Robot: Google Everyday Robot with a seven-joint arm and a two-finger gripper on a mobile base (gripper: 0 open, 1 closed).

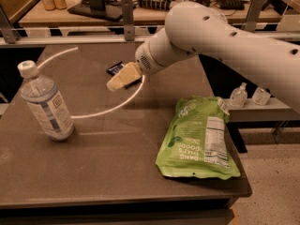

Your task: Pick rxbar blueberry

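The rxbar blueberry (115, 68) is a small dark navy bar lying flat at the back middle of the dark table (112, 163). My gripper (123, 77), with cream-coloured fingers, hangs right over it and hides most of the bar; only its left end and a thin front edge show. My white arm reaches in from the upper right.
A clear plastic water bottle (44, 102) stands tilted at the table's left. A large lime-green pouch (199, 137) lies flat at the front right. A bright curved light streak (108, 108) crosses the tabletop. Small bottles (238, 95) sit on a shelf to the right.
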